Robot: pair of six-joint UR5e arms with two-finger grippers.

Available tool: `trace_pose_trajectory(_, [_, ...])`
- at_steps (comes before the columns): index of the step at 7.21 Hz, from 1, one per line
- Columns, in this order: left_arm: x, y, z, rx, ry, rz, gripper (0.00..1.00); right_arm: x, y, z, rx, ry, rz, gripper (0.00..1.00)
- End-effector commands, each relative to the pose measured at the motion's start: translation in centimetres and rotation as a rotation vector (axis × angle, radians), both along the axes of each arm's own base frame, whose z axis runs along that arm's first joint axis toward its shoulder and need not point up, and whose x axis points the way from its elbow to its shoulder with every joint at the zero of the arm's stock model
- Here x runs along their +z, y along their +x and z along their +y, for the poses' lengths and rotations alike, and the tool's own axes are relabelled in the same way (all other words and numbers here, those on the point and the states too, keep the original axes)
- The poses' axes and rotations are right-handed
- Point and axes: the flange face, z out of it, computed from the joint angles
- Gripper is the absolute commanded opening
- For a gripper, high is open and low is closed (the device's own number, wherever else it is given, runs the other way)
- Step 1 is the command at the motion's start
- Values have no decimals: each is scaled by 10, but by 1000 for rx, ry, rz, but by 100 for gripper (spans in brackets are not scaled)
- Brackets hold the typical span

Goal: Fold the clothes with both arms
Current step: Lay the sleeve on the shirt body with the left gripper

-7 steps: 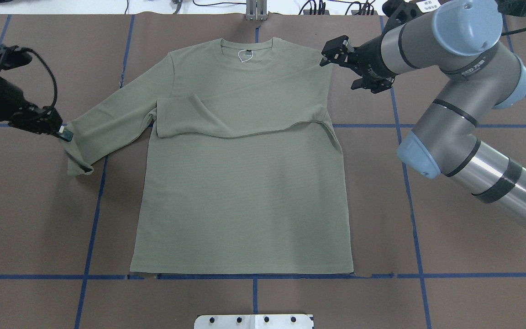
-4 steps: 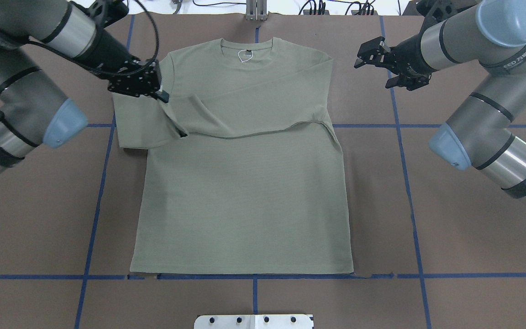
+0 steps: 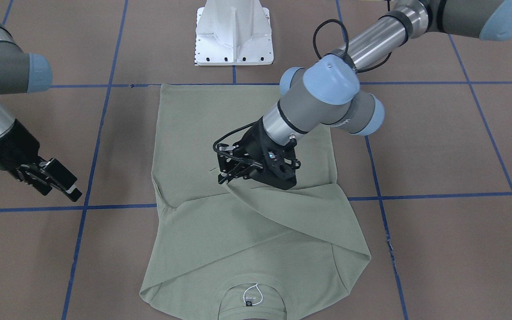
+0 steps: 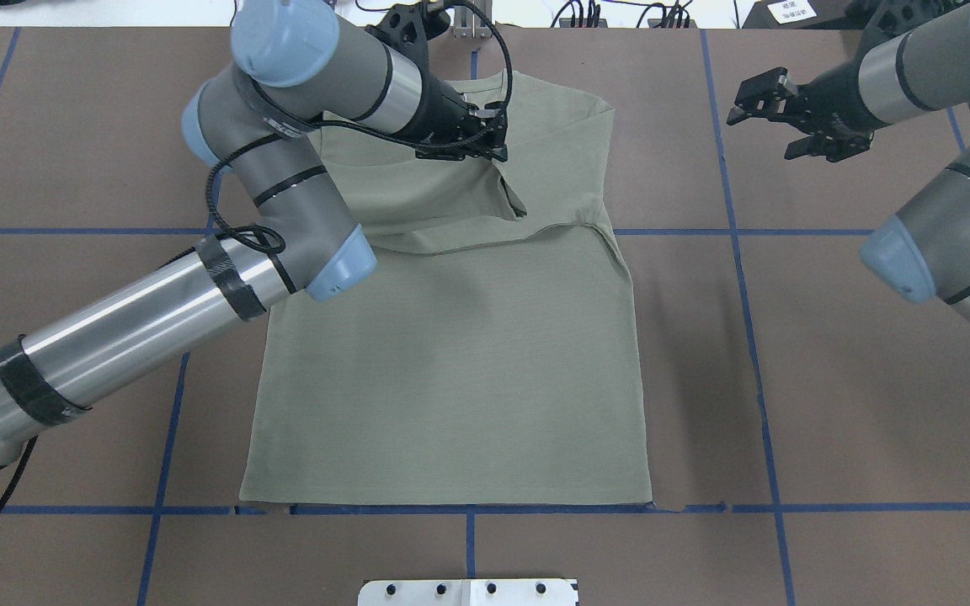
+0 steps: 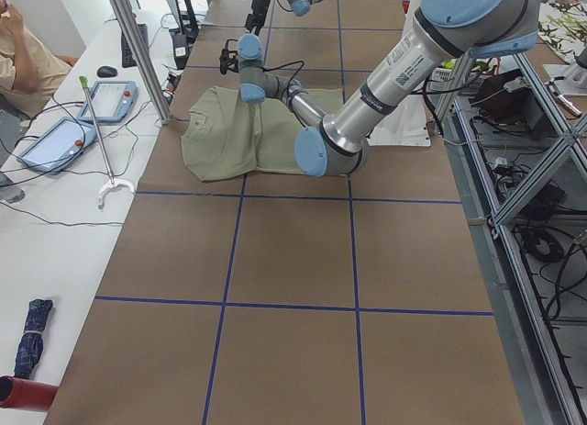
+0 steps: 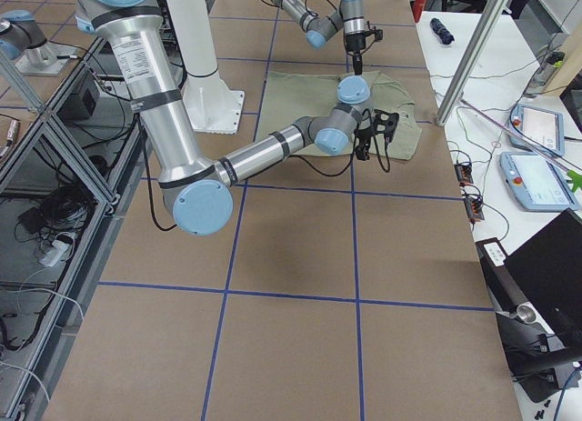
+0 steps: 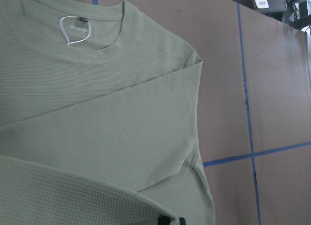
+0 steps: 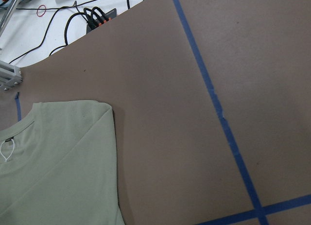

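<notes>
The sage-green shirt [image 4: 451, 362] lies flat, chest up, on the brown table, with its collar at the far edge. Its right sleeve is folded across the chest. My left arm reaches over the shirt, and the left gripper [image 4: 498, 153] [image 3: 224, 178] is shut on the cuff of the left sleeve [image 3: 309, 218], held just above the mid-chest. In the left wrist view the collar and white-stringed neck label [image 7: 73, 28] show, with lifted fabric at the bottom edge. The right gripper [image 4: 759, 137] [image 3: 60, 192] hangs open and empty over bare table, to the right of the shirt's shoulder [image 8: 92, 113].
Blue tape lines [image 4: 754, 337] divide the brown mat. The white pedestal base [image 3: 234, 35] stands at the near edge behind the hem. Cables [image 8: 95, 16] lie along the far edge. A person [image 5: 23, 58] sits by a side table with teach pendants [image 5: 55, 140].
The left gripper has carried the left sleeve from the far left across the chest toward the right. The right arm has drawn back to the right, away from the shoulder.
</notes>
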Motion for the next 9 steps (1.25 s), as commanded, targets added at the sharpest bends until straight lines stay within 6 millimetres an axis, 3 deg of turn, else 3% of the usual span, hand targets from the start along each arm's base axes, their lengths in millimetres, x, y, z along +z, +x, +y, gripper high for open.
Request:
trace_pose_trajectory(1, [-3,57,14,-62,21,7,0,25,28,1,-26,8,20,100])
trace_pose_trajectory(2, [3,79,19,-62,26,10,0,28,29,3,-25,4,23,100])
trace_pose_trajectory(4, [-12,112,44,-52,40,24,0,28,30,3,-24,4,24,100])
trace_pose_trajectory(6, [-20,128,60,-46,45,28,0,31,29,2,-23,0,28,100])
trace_pose_trajectory(7, [-16,132,59,-54,41,20,0,32,28,2,-23,-2,29,100])
trace_pose_trajectory(9, [-32,139,59,-66,46,24,0,31,28,2,-23,0,28,100])
